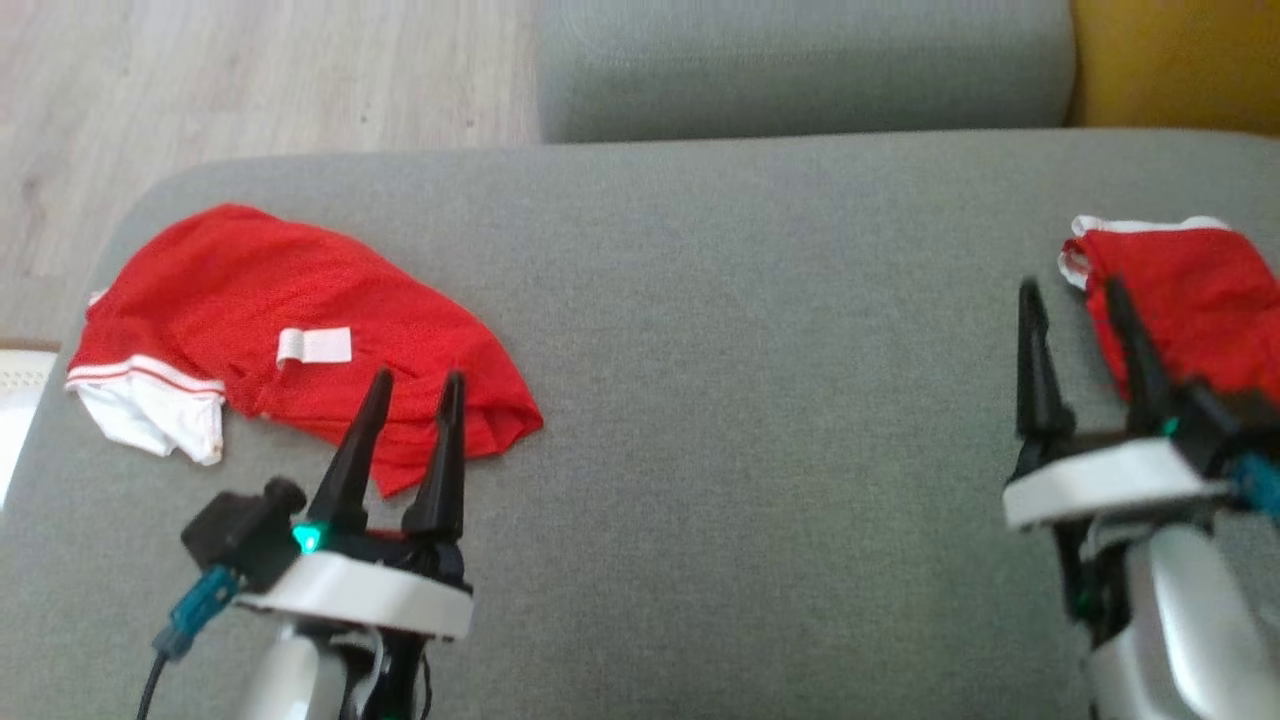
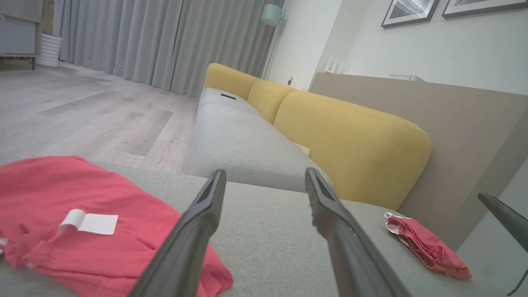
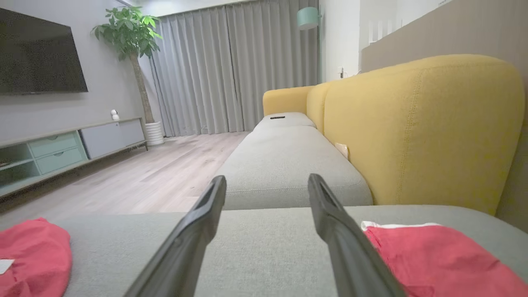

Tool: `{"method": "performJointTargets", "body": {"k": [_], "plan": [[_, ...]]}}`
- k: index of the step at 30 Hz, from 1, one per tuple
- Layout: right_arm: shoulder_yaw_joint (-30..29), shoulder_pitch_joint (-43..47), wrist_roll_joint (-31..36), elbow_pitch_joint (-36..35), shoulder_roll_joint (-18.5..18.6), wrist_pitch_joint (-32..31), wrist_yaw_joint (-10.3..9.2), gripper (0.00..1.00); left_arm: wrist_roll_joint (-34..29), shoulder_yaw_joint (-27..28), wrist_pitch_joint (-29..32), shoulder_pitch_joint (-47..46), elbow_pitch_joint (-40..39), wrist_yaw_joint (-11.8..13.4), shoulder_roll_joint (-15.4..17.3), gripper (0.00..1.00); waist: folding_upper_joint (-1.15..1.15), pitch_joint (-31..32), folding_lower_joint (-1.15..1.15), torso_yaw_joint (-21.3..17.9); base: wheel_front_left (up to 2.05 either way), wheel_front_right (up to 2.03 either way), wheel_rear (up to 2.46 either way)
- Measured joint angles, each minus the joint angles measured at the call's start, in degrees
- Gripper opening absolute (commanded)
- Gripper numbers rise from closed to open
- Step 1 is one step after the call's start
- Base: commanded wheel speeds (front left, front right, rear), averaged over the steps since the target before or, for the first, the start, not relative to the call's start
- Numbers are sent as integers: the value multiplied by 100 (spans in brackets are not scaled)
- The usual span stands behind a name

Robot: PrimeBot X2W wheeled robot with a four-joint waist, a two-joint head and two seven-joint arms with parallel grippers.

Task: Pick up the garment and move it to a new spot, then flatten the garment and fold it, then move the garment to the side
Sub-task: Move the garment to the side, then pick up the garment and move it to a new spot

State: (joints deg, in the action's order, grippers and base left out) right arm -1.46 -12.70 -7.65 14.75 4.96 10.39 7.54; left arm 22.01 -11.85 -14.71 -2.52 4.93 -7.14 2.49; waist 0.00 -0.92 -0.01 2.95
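At the right edge of the cushion (image 1: 700, 300) the folded garment (image 1: 1190, 290) lies just beside our open right gripper (image 1: 1070, 290), so we should lift straight clear without snagging it; our open left gripper (image 1: 418, 378) hangs over the crumpled garment (image 1: 300, 300).

Grey sofa seat cushion (image 1: 760, 400), wide, in the foreground. 2nd grey cushion (image 3: 284, 165) abuts it beyond, with a small dark object (image 3: 277, 117) at its far end. Yellow backrest (image 3: 420, 123) alongside. Pale wood floor (image 1: 250, 80). Grey curtains (image 3: 231, 70), potted plant (image 3: 128, 33), wall TV (image 3: 37, 53), low cabinet (image 3: 57, 148), 2 framed pictures (image 2: 408, 12).
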Motion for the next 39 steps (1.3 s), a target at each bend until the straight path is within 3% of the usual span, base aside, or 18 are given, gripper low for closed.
{"method": "performJointTargets", "body": {"k": [9, 26, 39], "plan": [[76, 858, -502, -67, -207, 347, 0, 100, 12, 21, 0, 348, 112, 0, 5, 100, 0, 96, 0, -14, 0, 0, 0], [197, 894, -604, -104, -223, 391, 0, 100, 35, 115, 0, 361, 145, 0, 7, 100, 0, 126, 0, 5, 0, 0, 0], [539, 900, -648, -92, -225, 399, 0, 100, 84, 116, 0, 338, 242, 0, 7, 100, 0, 28, 0, 791, 0, 0, 0]]}}
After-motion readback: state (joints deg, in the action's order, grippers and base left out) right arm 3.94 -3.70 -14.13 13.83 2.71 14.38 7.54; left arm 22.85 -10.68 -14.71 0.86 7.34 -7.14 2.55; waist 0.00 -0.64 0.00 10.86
